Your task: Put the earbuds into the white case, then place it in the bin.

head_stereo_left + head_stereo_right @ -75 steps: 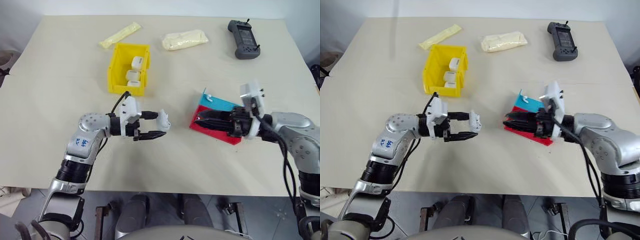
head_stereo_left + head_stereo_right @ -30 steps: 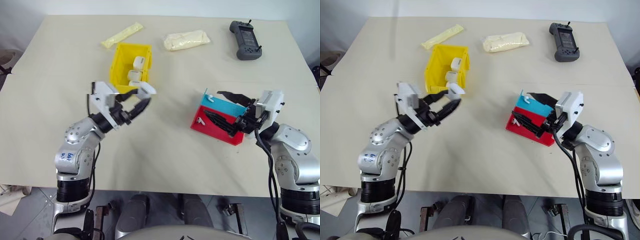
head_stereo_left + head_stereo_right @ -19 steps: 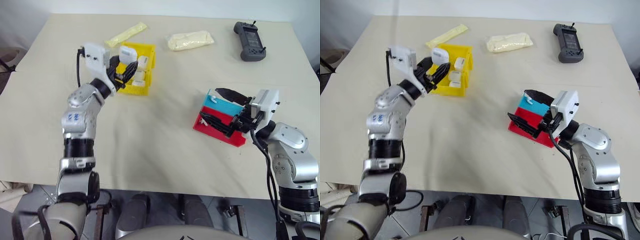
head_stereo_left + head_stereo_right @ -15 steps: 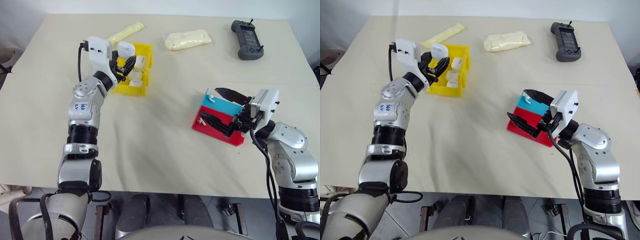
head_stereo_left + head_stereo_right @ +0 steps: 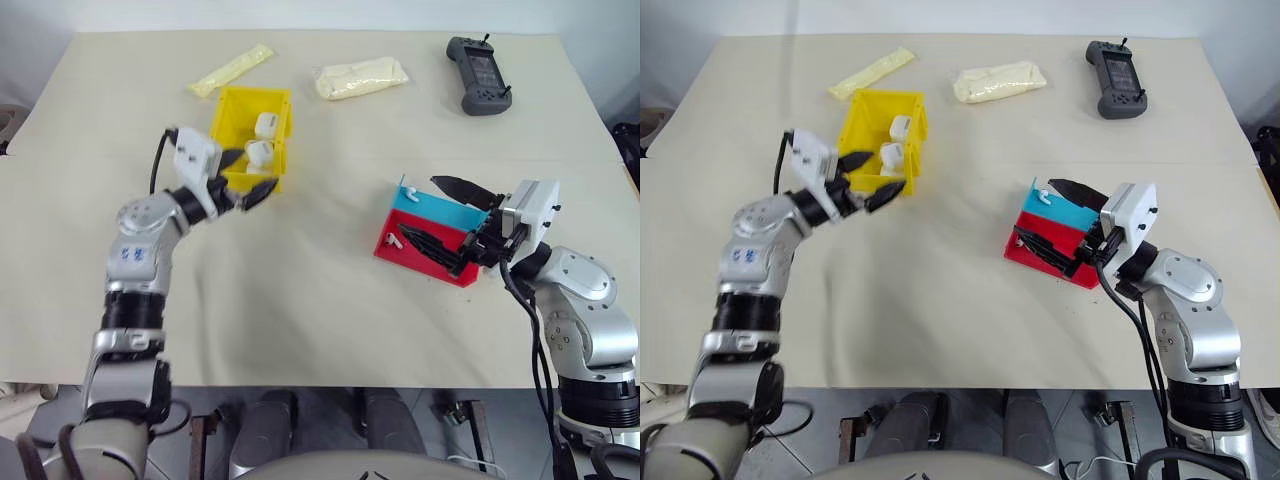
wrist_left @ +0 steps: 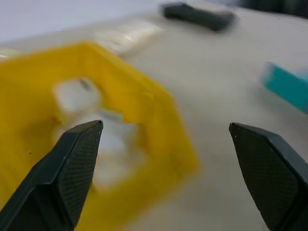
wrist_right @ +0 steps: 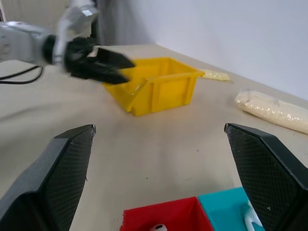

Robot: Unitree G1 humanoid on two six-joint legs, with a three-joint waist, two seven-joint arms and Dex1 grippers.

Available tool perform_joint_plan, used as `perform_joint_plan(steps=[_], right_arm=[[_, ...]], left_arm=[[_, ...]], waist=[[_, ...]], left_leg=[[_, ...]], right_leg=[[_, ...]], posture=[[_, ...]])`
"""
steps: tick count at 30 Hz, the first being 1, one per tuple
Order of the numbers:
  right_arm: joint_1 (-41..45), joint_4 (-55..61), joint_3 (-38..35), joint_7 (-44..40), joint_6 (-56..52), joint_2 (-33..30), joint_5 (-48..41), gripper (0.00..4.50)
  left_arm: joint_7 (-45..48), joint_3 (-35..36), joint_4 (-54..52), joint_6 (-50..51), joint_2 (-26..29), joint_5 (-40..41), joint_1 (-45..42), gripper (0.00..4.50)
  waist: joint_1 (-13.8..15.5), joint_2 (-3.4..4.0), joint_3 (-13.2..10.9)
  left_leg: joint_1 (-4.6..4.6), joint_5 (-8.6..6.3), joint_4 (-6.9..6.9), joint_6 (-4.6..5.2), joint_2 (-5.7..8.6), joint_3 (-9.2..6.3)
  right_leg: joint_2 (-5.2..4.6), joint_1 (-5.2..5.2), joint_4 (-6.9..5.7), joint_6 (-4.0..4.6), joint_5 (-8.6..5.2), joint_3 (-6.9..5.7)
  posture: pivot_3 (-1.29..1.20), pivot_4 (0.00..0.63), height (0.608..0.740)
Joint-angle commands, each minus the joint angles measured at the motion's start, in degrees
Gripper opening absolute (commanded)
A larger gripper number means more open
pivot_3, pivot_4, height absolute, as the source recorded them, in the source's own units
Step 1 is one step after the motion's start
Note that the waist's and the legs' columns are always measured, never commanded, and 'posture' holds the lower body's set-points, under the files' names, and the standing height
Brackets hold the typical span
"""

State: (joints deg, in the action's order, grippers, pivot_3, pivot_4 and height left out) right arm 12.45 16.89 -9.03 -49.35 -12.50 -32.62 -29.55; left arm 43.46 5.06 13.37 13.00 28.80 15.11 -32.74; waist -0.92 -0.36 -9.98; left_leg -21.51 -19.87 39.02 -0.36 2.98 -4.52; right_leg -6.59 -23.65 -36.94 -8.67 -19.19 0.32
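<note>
At the far left of the table (image 5: 330,330), inside the bin (image 5: 232,130): at least two white cases (image 5: 259,152), lying closed as far as can be told. Cannot tell from here which of them, if any, carries earbuds.

Just at the bin's near lip: left gripper (image 5: 258,170), fingers spread wide, nothing between them, pointing across the lip toward the right. Reads as an arm that has no load, so the placing step looks done for a case on this side.

To the right, over the red and blue tray (image 5: 430,268): right gripper (image 5: 418,207), likewise spread and empty, one finger above the blue half, the other above the red half, touching nothing that can be made out.

In the tray: earbuds (image 5: 393,238) not yet collected, one in the red compartment, another at the far-left corner of the blue one. No case seen on the open table near them.

Judged overall: part done, part left. Cases in the bin; loose earbuds in the tray waiting for a case. Likely next: pick an earbud with the right gripper and bring a case to meet it.
</note>
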Motion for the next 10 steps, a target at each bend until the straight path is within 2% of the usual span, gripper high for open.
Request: perform_joint_plan(steps=[1,5,10], right_arm=[[-0.36,0.33,-0.73,-2.95,1.35,-1.98,-0.54,4.50],[-0.95,-2.01,-0.01,-7.12,3.00,-4.16,0.69,4.50],[-0.78,-5.25,-1.37,-7.90,4.28,-4.98,1.67,4.50]], left_arm=[[8.63,1.20,-11.99,-2.44,5.07,3.96,6.52,4.46],[10.31,5.16,-19.10,-1.58,9.57,5.66,16.64,4.46],[8.42,4.98,-21.57,-2.90,11.30,2.63,21.83,4.46]], waist=[[0.09,0.00,0.00],[0.74,0.01,0.00],[1.40,0.02,0.00]], left_leg=[[0.00,0.00,0.00,0.00,-0.02,-0.01],[0.04,-0.01,0.03,0.01,0.00,-0.02],[0.06,-0.01,0.05,0.02,0.03,-0.11]], right_leg=[[-0.01,0.03,0.02,0.00,0.00,0.00],[-0.08,0.10,0.21,0.01,0.00,0.02],[-0.09,0.22,0.36,0.01,0.00,0.00]], posture=[[0.00,0.150,0.740],[0.00,0.150,0.740],[0.00,0.150,0.740]])
